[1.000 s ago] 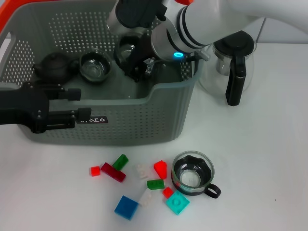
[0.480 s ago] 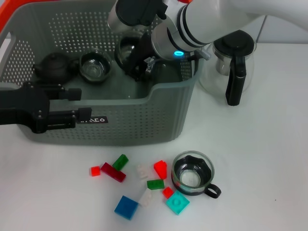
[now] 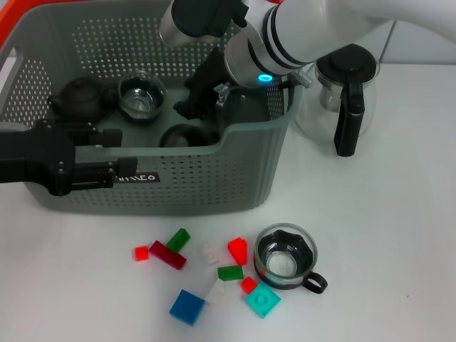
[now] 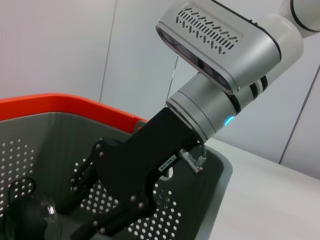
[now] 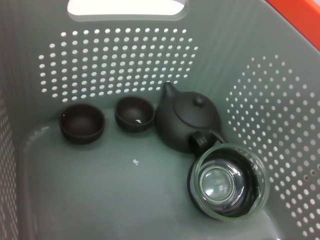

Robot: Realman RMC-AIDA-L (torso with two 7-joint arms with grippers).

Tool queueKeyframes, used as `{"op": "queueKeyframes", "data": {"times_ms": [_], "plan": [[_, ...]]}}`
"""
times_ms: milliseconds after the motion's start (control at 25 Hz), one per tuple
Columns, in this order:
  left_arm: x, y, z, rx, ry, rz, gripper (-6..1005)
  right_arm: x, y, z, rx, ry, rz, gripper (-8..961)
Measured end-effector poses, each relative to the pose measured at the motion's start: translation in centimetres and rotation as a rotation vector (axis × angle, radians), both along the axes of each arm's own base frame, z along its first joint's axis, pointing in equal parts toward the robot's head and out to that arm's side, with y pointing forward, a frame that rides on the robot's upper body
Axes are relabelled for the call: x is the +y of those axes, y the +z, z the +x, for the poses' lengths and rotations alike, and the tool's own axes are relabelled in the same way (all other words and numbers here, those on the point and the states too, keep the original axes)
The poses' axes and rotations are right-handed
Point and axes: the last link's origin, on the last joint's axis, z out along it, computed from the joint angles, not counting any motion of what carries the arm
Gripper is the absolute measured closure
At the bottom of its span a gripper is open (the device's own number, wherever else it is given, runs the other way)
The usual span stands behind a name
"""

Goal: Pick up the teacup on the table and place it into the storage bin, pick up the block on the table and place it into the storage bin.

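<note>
Since a second ago the right hand (image 3: 191, 107) has opened a little inside the storage bin (image 3: 242, 171), and the cup it carried now sits on the bin floor just below it (image 3: 187, 135), half hidden by the front wall, so it may be tilted. Its jaws look spread and hold nothing. Farther from that hand, toward the bin's far end, are a dark teapot (image 3: 84, 97) and a glass cup (image 3: 140, 96); the right wrist view also shows two small dark cups (image 5: 82, 123) beyond the teapot. The left hand (image 3: 107, 155) hangs outside the bin against its front wall, jaws apart and idle. One teacup (image 3: 285, 256) is left on the tabletop (image 3: 385, 235), well below and outside the right hand. It is glass, so probably light, slick and breakable, best pinched across the rim or by its black handle. The blocks (image 3: 214, 274) beside it are small, stiff and light, and take a plain pinch across flat sides.
</note>
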Motion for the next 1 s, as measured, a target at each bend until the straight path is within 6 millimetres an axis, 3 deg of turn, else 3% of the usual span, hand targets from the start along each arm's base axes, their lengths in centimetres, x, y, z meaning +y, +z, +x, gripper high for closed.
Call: {"op": "queueKeyframes", "data": {"times_ms": [280, 600, 1000], "plan": [[0.0, -0.1, -0.1, -0.001, 0.005, 0.005, 372, 0.2, 1.3, -1.5, 0.051, -0.008, 0.019, 443], [0.1, -0.1, 0.0, 0.000, 0.004, 0.007, 372, -0.2, 7.8, -4.7, 0.187, -0.058, 0.057, 441], [0.4, -0.1, -0.3, -0.004, 0.020, 0.015, 372, -4.9, 15.7, -6.0, 0.282, -0.117, -0.078, 446]]}}
